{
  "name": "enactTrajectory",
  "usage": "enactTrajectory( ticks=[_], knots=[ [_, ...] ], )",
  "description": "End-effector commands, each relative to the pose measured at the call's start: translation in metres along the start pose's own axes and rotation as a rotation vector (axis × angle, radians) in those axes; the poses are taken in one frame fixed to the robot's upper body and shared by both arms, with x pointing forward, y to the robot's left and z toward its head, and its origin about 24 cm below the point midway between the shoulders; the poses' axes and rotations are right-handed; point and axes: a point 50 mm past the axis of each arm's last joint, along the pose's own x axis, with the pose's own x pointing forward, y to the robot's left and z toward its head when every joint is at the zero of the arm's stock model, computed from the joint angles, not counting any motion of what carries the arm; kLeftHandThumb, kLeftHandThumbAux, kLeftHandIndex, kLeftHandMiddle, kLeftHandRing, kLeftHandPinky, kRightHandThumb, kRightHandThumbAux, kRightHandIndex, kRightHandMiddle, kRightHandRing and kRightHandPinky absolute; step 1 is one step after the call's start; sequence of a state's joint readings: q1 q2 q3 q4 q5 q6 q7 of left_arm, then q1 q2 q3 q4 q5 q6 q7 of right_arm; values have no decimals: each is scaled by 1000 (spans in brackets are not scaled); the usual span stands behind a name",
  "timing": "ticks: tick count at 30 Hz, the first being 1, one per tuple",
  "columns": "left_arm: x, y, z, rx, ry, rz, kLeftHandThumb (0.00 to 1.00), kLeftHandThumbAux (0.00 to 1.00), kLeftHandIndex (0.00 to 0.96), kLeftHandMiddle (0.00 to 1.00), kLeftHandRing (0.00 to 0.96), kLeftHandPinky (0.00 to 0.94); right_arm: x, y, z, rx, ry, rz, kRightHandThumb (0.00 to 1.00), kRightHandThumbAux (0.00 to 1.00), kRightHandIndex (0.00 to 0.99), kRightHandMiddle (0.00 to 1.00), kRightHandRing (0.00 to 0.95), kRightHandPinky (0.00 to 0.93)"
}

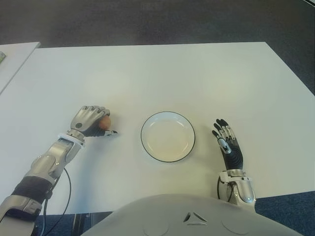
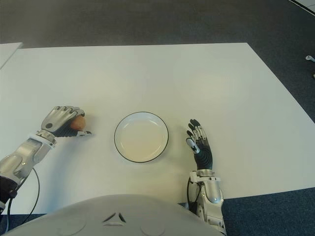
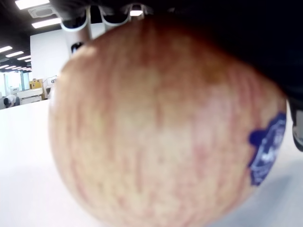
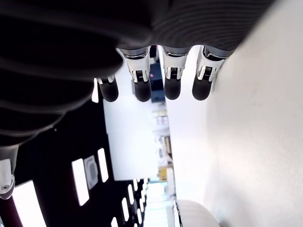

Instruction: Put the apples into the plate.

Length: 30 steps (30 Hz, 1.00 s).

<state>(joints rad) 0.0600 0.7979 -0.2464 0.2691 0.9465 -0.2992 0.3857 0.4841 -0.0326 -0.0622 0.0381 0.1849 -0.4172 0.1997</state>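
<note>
Currently: left hand (image 1: 91,120), fingers curled around apple (image 3: 156,127), left of plate (image 1: 147,147) on white table (image 1: 197,78). Right hand (image 1: 227,142), fingers extended, empty, right of plate.

The white table (image 1: 197,78) is evenly lit from overhead — ceiling panels (image 4: 80,182) are blown out. Shadows are soft; the apple (image 3: 156,127) is rendered blurred, too close.

Between our left hand (image 1: 91,121), curled round the apple (image 1: 104,123), and the plate (image 1: 168,136) we see only bare table (image 1: 197,78). Our right hand (image 1: 227,142) shows just to the right of the plate, fingers extended, with open table ahead of it.
</note>
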Motion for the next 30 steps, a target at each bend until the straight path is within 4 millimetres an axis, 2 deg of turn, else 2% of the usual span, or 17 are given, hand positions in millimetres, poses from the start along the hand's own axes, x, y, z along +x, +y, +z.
enactTrajectory(
  ticks=[1, 3, 6, 9, 13, 16, 30],
  knots=[
    [-4, -4, 6, 0, -43, 16, 853, 668, 395, 531, 821, 736, -15, -4, -23, 27, 157, -36, 163, 458, 0, 0, 0, 0],
    [-3, -1, 7, -4, -51, 41, 853, 668, 395, 531, 816, 668, -15, -4, -23, 25, 157, -35, 163, 457, 0, 0, 0, 0],
    [-1, 10, 10, -8, -65, 78, 853, 668, 395, 531, 818, 725, -16, -4, -24, 25, 157, -33, 162, 457, 0, 0, 0, 0],
    [4, 29, 14, -2, -90, 139, 854, 667, 396, 534, 828, 782, -15, -4, -24, 31, 158, -33, 162, 456, 0, 0, 0, 0],
    [8, 48, 21, 5, -111, 232, 855, 666, 400, 539, 845, 821, -15, -3, -25, 34, 156, -32, 164, 456, 0, 0, 0, 0],
    [7, 52, 22, -6, -111, 254, 856, 665, 401, 540, 850, 824, -14, -2, -26, 35, 158, -31, 164, 455, 0, 0, 0, 0],
    [14, 102, 47, -30, -190, 385, 855, 666, 400, 538, 846, 807, -15, 2, -28, 31, 171, -25, 168, 456, 0, 0, 0, 0]
  ],
)
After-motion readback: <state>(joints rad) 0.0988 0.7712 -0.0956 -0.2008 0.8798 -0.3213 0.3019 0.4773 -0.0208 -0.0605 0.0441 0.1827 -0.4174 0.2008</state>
